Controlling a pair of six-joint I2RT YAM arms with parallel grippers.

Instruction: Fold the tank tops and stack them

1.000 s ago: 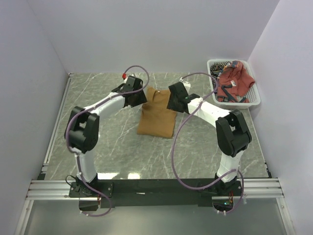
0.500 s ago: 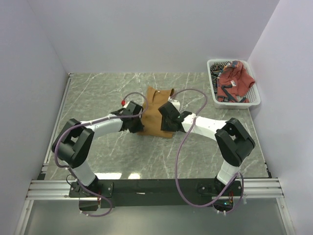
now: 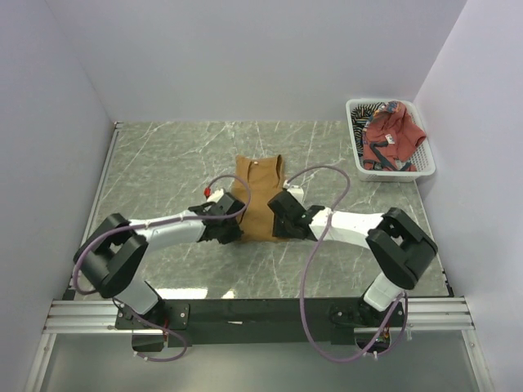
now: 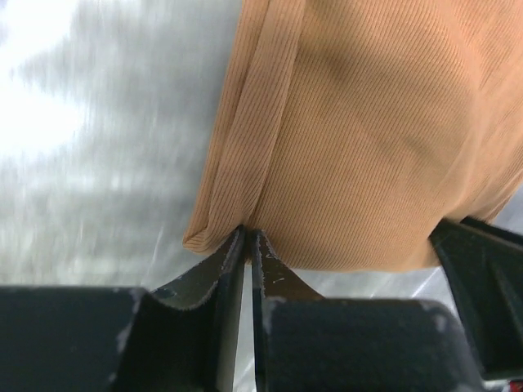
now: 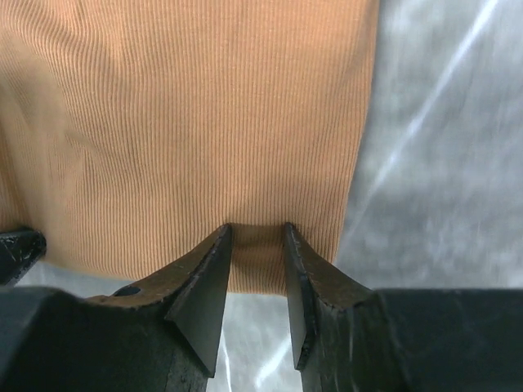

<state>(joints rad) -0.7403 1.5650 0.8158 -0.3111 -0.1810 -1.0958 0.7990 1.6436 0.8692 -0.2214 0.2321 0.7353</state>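
I have the mustard-tan ribbed cloth tank top (image 3: 258, 196) lying flat near the middle of the grey marbled counter (image 3: 163, 163), neck end towards the far wall and hem towards the arm bases. Both arms reach low across the counter and meet it at the near hem, one at each corner.

From the left wrist camera, my left tool (image 4: 248, 237) is pressed almost fully together, only a hairline gap between its dark fingers (image 4: 219, 273). The tips pinch the hem right where the top's left edge is doubled over into a narrow folded band.

From the right wrist camera, my right tool (image 5: 257, 237) sits on the hem near the right corner. Its jaws stand a little apart, with a strip of ribbed cloth filling the space between the tips, so it is gripping the cloth.

Well apart, at the far right corner, the white plastic mesh basket (image 3: 398, 175) holds the brick-red cloth top (image 3: 392, 135) crumpled on top, with the black-and-white striped top (image 3: 369, 111) showing at its far left edge.
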